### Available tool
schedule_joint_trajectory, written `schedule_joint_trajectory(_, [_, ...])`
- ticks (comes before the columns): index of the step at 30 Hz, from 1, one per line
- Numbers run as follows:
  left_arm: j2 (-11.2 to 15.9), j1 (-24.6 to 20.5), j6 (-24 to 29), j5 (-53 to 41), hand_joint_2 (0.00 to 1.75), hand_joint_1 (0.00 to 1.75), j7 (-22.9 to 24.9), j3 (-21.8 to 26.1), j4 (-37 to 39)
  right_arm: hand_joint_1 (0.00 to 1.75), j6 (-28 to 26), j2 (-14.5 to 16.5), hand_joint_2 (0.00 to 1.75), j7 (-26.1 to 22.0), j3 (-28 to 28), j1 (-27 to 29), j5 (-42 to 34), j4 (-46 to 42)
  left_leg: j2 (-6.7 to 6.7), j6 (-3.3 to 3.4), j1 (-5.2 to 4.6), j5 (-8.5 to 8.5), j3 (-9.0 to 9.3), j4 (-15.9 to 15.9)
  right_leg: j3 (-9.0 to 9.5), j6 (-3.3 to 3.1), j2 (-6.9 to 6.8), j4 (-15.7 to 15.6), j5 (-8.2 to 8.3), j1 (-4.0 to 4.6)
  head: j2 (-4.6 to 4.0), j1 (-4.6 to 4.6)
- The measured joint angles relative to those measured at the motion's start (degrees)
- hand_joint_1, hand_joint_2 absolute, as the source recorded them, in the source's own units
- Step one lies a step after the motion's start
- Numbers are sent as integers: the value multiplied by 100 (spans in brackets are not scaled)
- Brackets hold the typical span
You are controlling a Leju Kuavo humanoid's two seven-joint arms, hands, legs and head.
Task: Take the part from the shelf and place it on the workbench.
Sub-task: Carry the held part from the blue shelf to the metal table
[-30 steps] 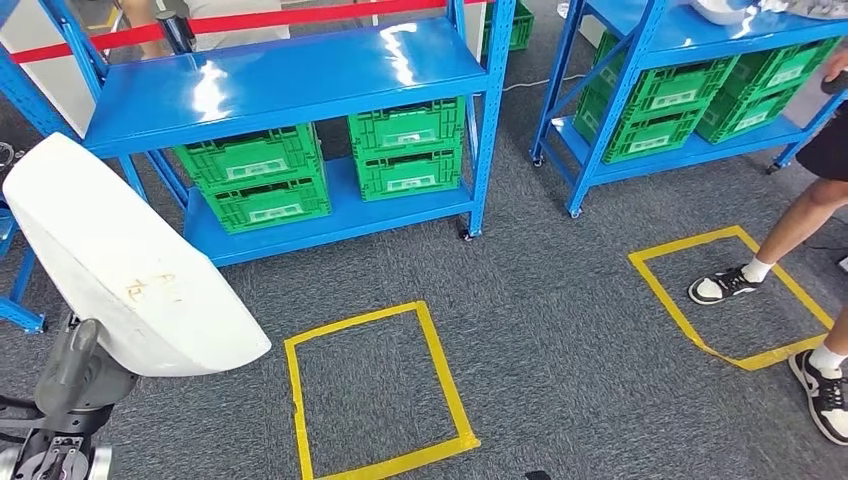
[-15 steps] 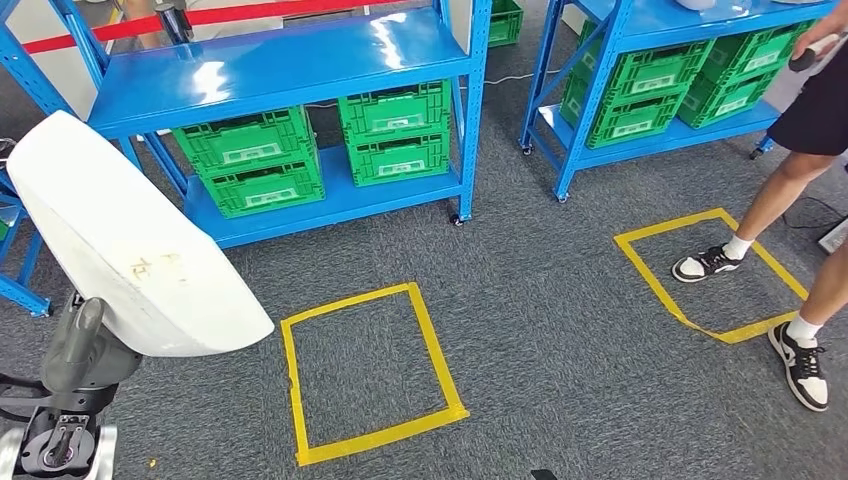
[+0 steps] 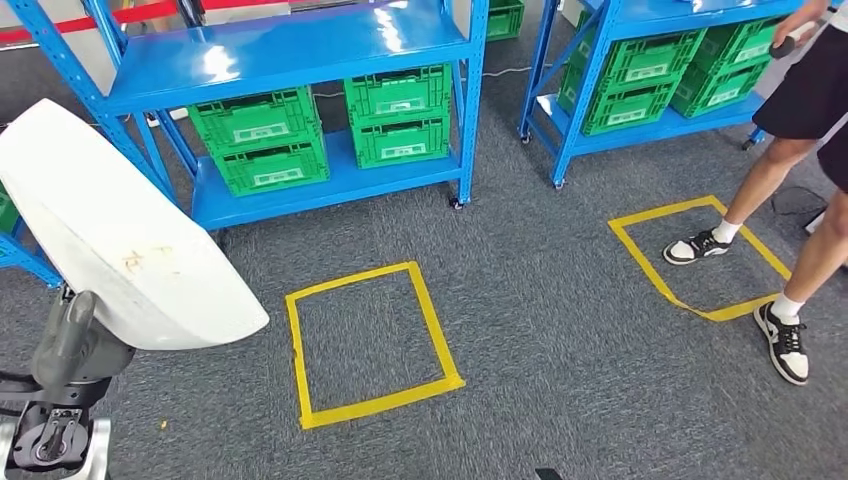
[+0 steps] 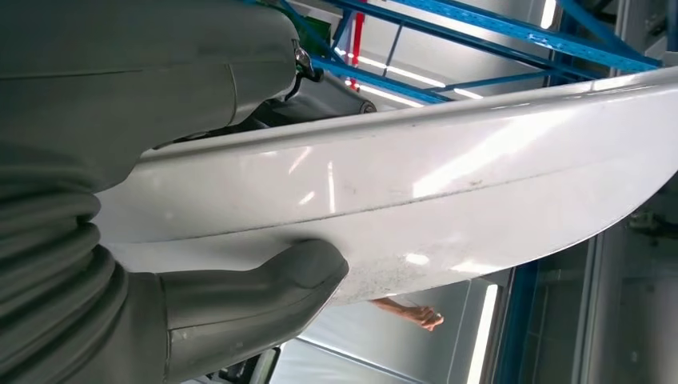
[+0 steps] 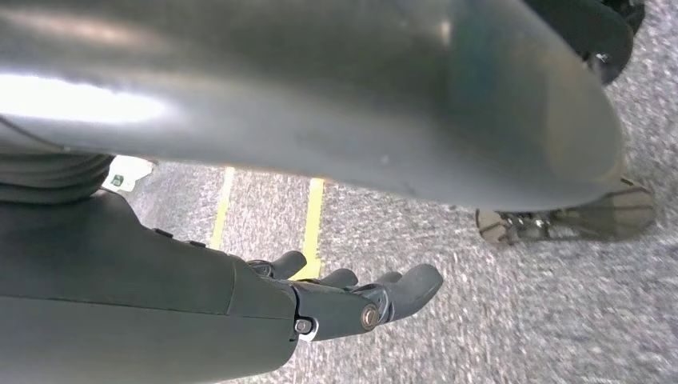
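The part (image 3: 120, 240) is a large white curved shell with faint orange marks, at the left of the head view. My left hand (image 3: 78, 345) holds it from below, tilted, in front of the blue shelf (image 3: 290, 55). In the left wrist view the grey thumb (image 4: 272, 288) presses the glossy edge of the part (image 4: 416, 192), and the other fingers are hidden behind it. My right hand (image 5: 352, 300) hangs above the grey carpet, its fingers apart and holding nothing.
Two blue shelf units carry green crates (image 3: 400, 115), the second unit (image 3: 650, 85) at the back right. Two yellow tape squares mark the carpet, one in the middle (image 3: 365, 340), one at right (image 3: 700, 255). A person's legs (image 3: 790, 200) stand by the right square.
The camera has moved: shelves and tape squares have shifted up and left in the picture, and the person stands further into view. The white part stays in my left hand.
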Motion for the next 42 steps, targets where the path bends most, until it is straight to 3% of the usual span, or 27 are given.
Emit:
schedule_joint_trajectory(1, [1, -3, 2, 0, 175, 175, -3, 1, 4, 0, 0, 1, 0, -4, -8, 12, 5, 0, 11, 50, 16, 82, -73, -10, -53, 29, 12, 116, -184, -2, 0, 3])
schedule_joint_trajectory(2, [1, -7, 3, 3, 175, 175, -8, 2, 5, 0, 0, 2, 0, -8, -13, 24, 15, 0, 22, 87, 32, 168, -155, -11, -130, 52, 21, 364, -492, -12, 0, 7])
schedule_joint_trajectory(4, [8, -7, 3, 27, 175, 175, -18, 5, 4, 0, 2, 4, 0, -13, -14, 34, 39, 0, 28, 117, 28, 333, -350, 11, -284, 90, 30, 1102, -1110, -20, 0, 18])
schedule_joint_trajectory(5, [16, -2, 3, 46, 175, 175, -20, 6, 7, 0, 3, 4, 0, -23, -14, 38, 51, 0, 29, 112, 27, 416, -462, 30, -319, 104, 30, 1459, -1230, -24, 0, 20])
schedule_joint_trajectory(7, [45, 24, 3, 84, 175, 175, -22, 7, 11, 0, 3, 4, 0, -66, -14, 37, 78, 0, 35, 88, 28, 564, -714, 97, -173, 115, 30, 1727, -1010, -25, 0, 21])
schedule_joint_trajectory(8, [66, 44, 3, 97, 175, 175, -23, 7, 8, 0, 2, 4, 0, -88, -14, 37, 90, 0, 37, 68, 33, 625, -839, 146, 42, 112, 30, 1575, -836, -26, 0, 22])
schedule_joint_trajectory(9, [90, 63, 3, 108, 175, 175, -26, 7, -4, 0, 1, 4, 0, -102, -13, 33, 98, 0, 38, 42, 33, 677, -956, 208, 384, 101, 32, 1215, -779, -25, 0, 23])
schedule_joint_trajectory(11, [138, 83, 3, 125, 175, 175, -34, 10, -44, 0, 0, 4, 0, -111, -12, 21, 103, 0, 38, -18, 26, 758, -1116, 326, 1021, 48, 41, 360, -974, -6, 0, 23])
schedule_joint_trajectory(12, [155, 86, 3, 131, 175, 175, -37, 13, -62, 0, 0, 4, 0, -113, -13, 15, 103, 0, 40, -52, 22, 803, -1154, 356, 1195, 14, 45, 81, -1101, 6, 0, 22])
schedule_joint_trajectory(13, [168, 89, 3, 134, 175, 175, -40, 14, -72, 0, 0, 4, 0, -113, -13, 12, 104, 0, 41, -88, 23, 855, -1171, 356, 1221, -28, 46, -29, -1144, 21, 0, 21])
schedule_joint_trajectory(15, [191, 111, 3, 138, 175, 175, -40, 16, -74, 0, 0, 13, 0, -109, -14, 14, 106, 2, 34, -163, 38, 891, -1217, 349, 1111, -121, 23, -35, -1039, 14, 0, 17])
schedule_joint_trajectory(16, [208, 125, 3, 138, 175, 175, -40, 16, -74, 0, 0, 17, 0, -107, -14, 14, 108, 3, 25, -198, 47, 757, -1270, 420, 1040, -172, 8, -42, -960, 7, 0, 13])
schedule_joint_trajectory(17, [224, 138, 4, 139, 175, 175, -40, 18, -75, 0, 0, 21, 0, -104, -14, 16, 110, 4, 15, -231, 57, 510, -1339, 597, 953, -211, -8, -51, -873, -4, 0, 6])
schedule_joint_trajectory(19, [246, 147, 13, 147, 175, 175, -40, 17, -73, 0, 0, 20, 0, -92, -14, 14, 129, 4, 5, -283, 70, -99, -1475, 1254, 763, -250, -21, -43, -711, 2, 0, -5])
schedule_joint_trajectory(20, [250, 147, 18, 153, 175, 175, -42, 15, -67, 0, 0, 21, 0, -87, -14, 14, 141, 4, 4, -301, 73, -267, -1509, 1608, 668, -251, -24, -35, -634, 7, 0, -7])
schedule_joint_trajectory(21, [252, 148, 24, 158, 175, 175, -42, 11, -58, 0, 0, 22, 0, -87, -14, 13, 150, 4, 3, -307, 74, -269, -1488, 1863, 564, -247, -26, -23, -553, 11, 0, -8])
schedule_joint_trajectory(22, [256, 149, 27, 160, 175, 175, -42, 7, -46, 0, 0, 23, 0, -96, -14, 13, 154, 4, 2, -305, 74, -151, -1393, 1950, 459, -238, -29, -7, -476, 13, 0, -8])
schedule_joint_trajectory(24, [275, 144, 41, 162, 175, 175, -42, 3, -31, 0, 0, 25, 0, -110, -14, 9, 151, 4, -1, -272, 72, 132, -892, 1503, 257, -212, -29, 33, -339, 14, 0, -8])
schedule_joint_trajectory(26, [300, 121, 75, 178, 175, 175, -50, 1, -26, 0, 0, 28, 0, -107, -14, 9, 166, 4, -1, -210, 48, 12, -188, 599, 144, -161, -20, 69, -242, 28, 0, -3])
schedule_joint_trajectory(27, [308, 103, 98, 192, 175, 175, -64, -1, -19, 0, 0, 31, 0, -105, -14, 9, 181, 4, -1, -170, 31, -101, 28, 272, 125, -126, -18, 74, -195, 27, 0, -8])
schedule_joint_trajectory(28, [312, 86, 123, 204, 175, 175, -80, -2, -9, 0, 0, 33, 0, -108, -14, 12, 196, 4, 1, -129, 8, -169, 120, 98, 119, -87, -19, 67, -143, 24, 0, -13])
schedule_joint_trajectory(30, [315, 70, 194, 192, 175, 175, -133, -2, 16, 0, 0, 36, 0, -130, -14, 19, 212, 4, -5, -36, 8, -86, 45, 56, 102, -6, -23, 54, -68, 6, 0, -30])
schedule_joint_trajectory(32, [319, 77, 276, 157, 175, 175, -211, 4, 26, 0, 0, 37, 0, -149, -14, 32, 217, 4, -24, 47, 31, 52, -71, 42, -30, 52, -9, 329, -313, -2, 0, -22])
schedule_joint_trajectory(35, [327, 128, 323, 154, 175, 175, -286, 20, 32, 0, 1, 38, 0, -102, -14, 54, 240, 4, -98, 86, 31, 237, -311, 78, -381, 94, 8, 1408, -1041, -13, 0, -12])
schedule_joint_trajectory(37, [333, 177, 318, 156, 175, 175, -311, 33, 37, 0, 2, 38, 0, -98, -14, 65, 251, 4, -189, 66, 26, 336, -478, 142, -296, 91, 20, 1617, -1152, -11, 0, -11])
schedule_joint_trajectory(40, [336, 210, 308, 155, 175, 175, -345, 68, 18, 0, 0, 35, 0, -104, -14, 67, 293, 4, -342, 8, 20, 414, -689, 270, 492, 22, 203, 576, -884, -2, 0, -14])
schedule_joint_trajectory(42, [337, 223, 299, 153, 175, 175, -368, 96, -10, 0, 0, 33, 0, -127, -13, 66, 315, 4, -425, -46, 21, 454, -775, 322, 766, -47, 325, 113, -838, 24, 0, -15])
